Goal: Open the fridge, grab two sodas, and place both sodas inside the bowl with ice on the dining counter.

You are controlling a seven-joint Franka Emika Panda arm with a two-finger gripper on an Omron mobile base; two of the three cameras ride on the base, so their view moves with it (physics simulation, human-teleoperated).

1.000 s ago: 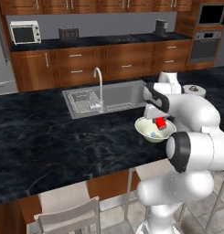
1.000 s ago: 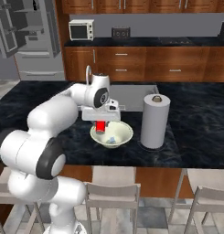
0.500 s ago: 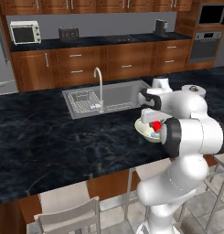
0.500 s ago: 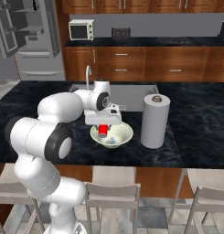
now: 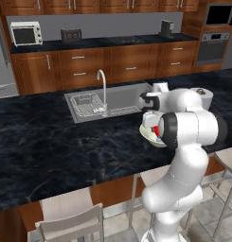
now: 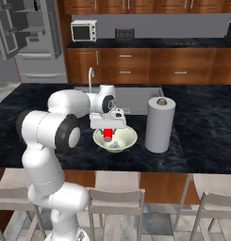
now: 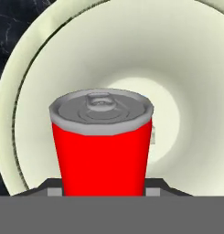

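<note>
One red can [image 7: 102,144] lies on its side between your gripper [image 6: 108,128] fingers, clamped at part width, hanging inside the bowl [image 6: 127,140] on the surface [image 6: 202,113].

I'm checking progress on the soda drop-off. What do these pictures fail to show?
- Left base view: the bowl and red can are mostly hidden by the arm.
- Hand view: the can covers the bowl's lower wall; ice unclear.
- Right base view: gripper fingertips too small; second soda unidentifiable.

Red soda can [image 7: 103,144] on its side, over cream bowl [image 6: 128,139] on dining counter [image 6: 202,122].
</note>
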